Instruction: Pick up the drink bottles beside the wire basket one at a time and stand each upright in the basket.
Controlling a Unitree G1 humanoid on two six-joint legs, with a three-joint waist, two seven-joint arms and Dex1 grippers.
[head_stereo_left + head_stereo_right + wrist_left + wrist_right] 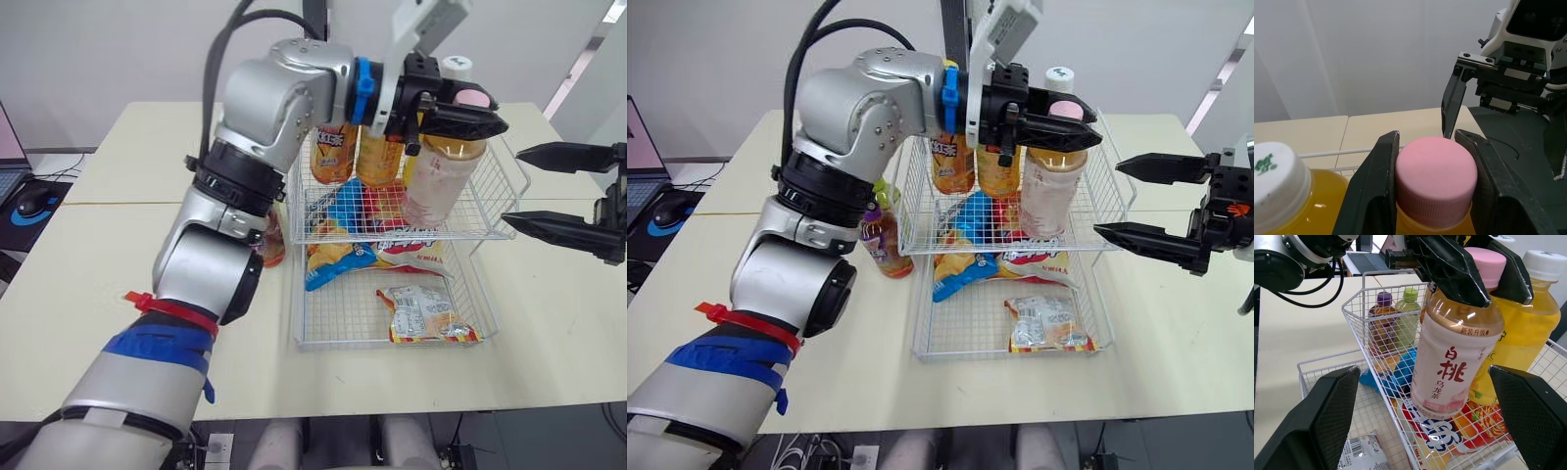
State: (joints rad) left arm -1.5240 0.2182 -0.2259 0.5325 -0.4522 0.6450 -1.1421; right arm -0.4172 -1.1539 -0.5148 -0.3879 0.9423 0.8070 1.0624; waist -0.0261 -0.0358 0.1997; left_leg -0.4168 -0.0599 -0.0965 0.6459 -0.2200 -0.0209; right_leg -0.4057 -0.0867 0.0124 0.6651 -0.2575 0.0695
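A peach drink bottle (439,184) with a pink cap (1435,171) hangs slightly tilted inside the upper tier of the wire basket (1109,168). My left gripper (480,110) is shut on the cap. The bottle's base is low in the basket; whether it touches the floor I cannot tell. Two yellow drink bottles (377,157) stand upright behind it. My right gripper (1108,198) is open just right of the basket, its fingers either side of empty air. Beside the basket's left stand a purple-capped bottle (884,240) and a green-capped one (1409,316).
The basket's lower tier (323,338) holds a snack packet (426,313), with more snack bags (343,257) under the upper tier. A mouse (34,201) and laptop edge lie at the far left. Bare table (549,323) lies right of the basket.
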